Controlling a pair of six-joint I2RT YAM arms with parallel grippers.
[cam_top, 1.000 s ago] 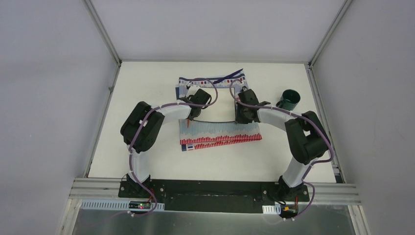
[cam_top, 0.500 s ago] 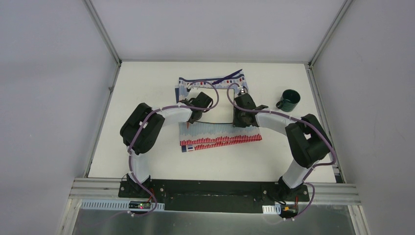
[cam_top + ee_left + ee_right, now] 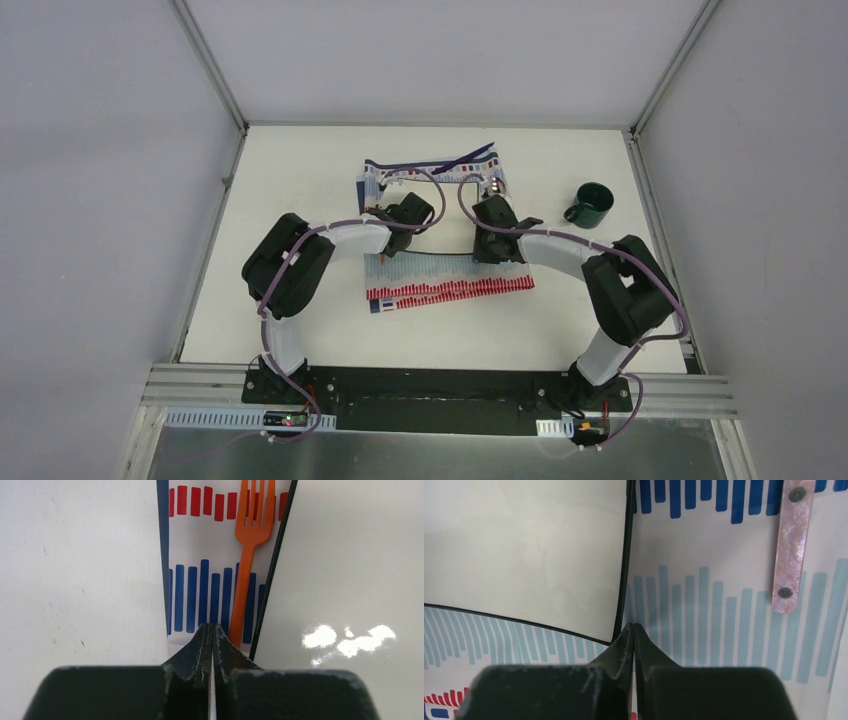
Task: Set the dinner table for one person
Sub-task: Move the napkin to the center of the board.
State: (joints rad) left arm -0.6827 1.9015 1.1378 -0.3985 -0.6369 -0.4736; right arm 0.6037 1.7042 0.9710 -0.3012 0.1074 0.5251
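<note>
A striped red-blue-white cloth (image 3: 450,285) lies on the white dinner table (image 3: 300,200), with a white square black-rimmed plate (image 3: 440,215) on it. My left gripper (image 3: 393,240) is at the plate's left side. In the left wrist view this gripper (image 3: 212,627) is shut, with a thin white layer of the cloth (image 3: 195,590) between the jaws. An orange fork (image 3: 247,555) lies beside the plate's rim (image 3: 272,570). My right gripper (image 3: 488,255) is at the plate's near right corner. In the right wrist view it (image 3: 634,626) is shut on the cloth (image 3: 704,620) too. A pink-handled knife (image 3: 791,545) lies to the right of the plate (image 3: 524,545).
A dark green mug (image 3: 590,203) stands on the table to the right of the cloth. Dark purple utensils (image 3: 465,157) lie across the cloth's far edge. Grey rails edge the table, and white walls close in left, right and behind.
Both grippers have shifted a little over the cloth, the right one moving toward the near side, at the plate's corner. The cloth's near edge has slid slightly nearer. The mug has not moved.
</note>
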